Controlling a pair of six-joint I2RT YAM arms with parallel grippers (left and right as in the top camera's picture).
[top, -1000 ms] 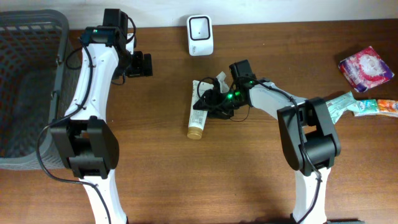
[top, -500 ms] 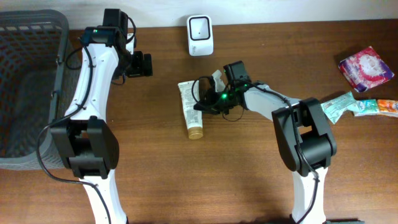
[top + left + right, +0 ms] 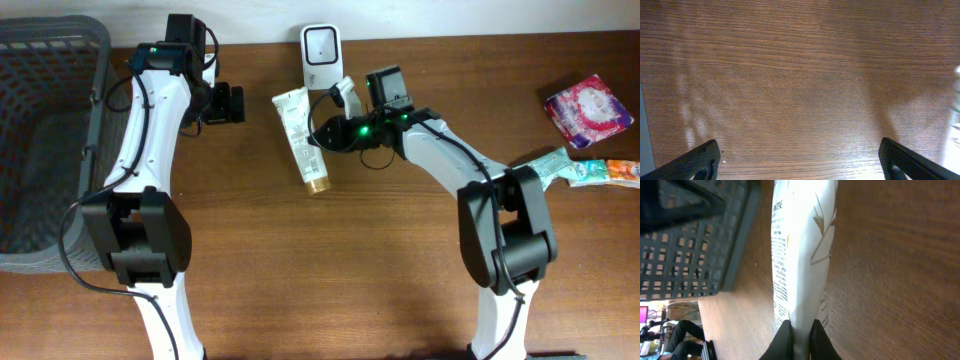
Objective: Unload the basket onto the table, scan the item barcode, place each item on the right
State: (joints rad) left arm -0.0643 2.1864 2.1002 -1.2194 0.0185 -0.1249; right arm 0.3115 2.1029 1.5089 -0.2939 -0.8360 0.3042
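Note:
The item is a white tube (image 3: 298,135) with a gold cap, held just above the table in front of the white barcode scanner (image 3: 322,43). My right gripper (image 3: 322,133) is shut on the tube's side. In the right wrist view the tube (image 3: 802,255) runs up from between the two black fingers (image 3: 782,342) of that gripper (image 3: 800,341), its printed text facing left. At the back left my left gripper (image 3: 226,103) stands open over bare wood. The left wrist view shows this gripper (image 3: 802,160) with nothing between its fingertips (image 3: 702,159).
A grey mesh basket (image 3: 50,130) fills the left edge and also shows in the right wrist view (image 3: 695,240). At the far right lie a pink packet (image 3: 590,108), a green packet (image 3: 545,168) and an orange packet (image 3: 620,170).
My right gripper has shut on the tube and carried it up and to the left, closer to the scanner. The left arm has not moved.

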